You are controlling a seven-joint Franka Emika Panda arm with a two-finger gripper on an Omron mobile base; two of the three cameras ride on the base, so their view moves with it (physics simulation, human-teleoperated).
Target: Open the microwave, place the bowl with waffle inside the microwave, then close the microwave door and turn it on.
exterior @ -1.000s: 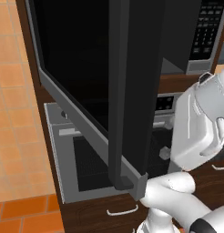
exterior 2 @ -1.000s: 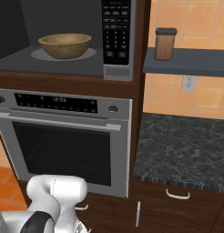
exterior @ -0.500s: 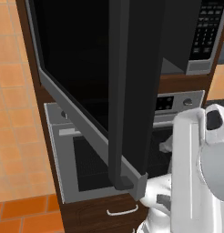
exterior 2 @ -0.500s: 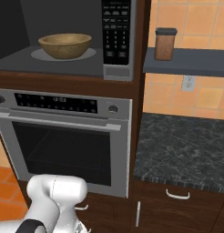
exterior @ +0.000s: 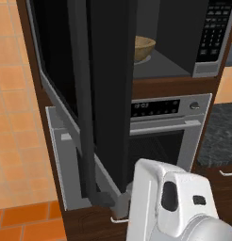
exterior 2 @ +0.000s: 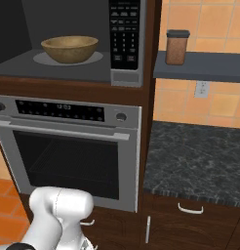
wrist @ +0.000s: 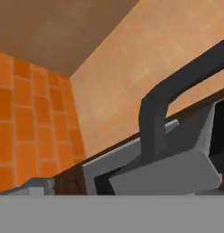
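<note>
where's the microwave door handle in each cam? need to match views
Left base view: the microwave door handle, a dark vertical bar on the open door's edge, left of centre.
Right base view: cannot make it out.
Hand view: its bent end, centre right.
Shared landmark, base views: the bowl inside the microwave.

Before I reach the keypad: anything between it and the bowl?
No. In the right base view, only bare microwave floor lies between the bowl and the keypad panel.

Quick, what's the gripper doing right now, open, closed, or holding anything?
Gripper: cannot be told. The hand view looks at the microwave door handle, with only one fingertip visible.
</note>
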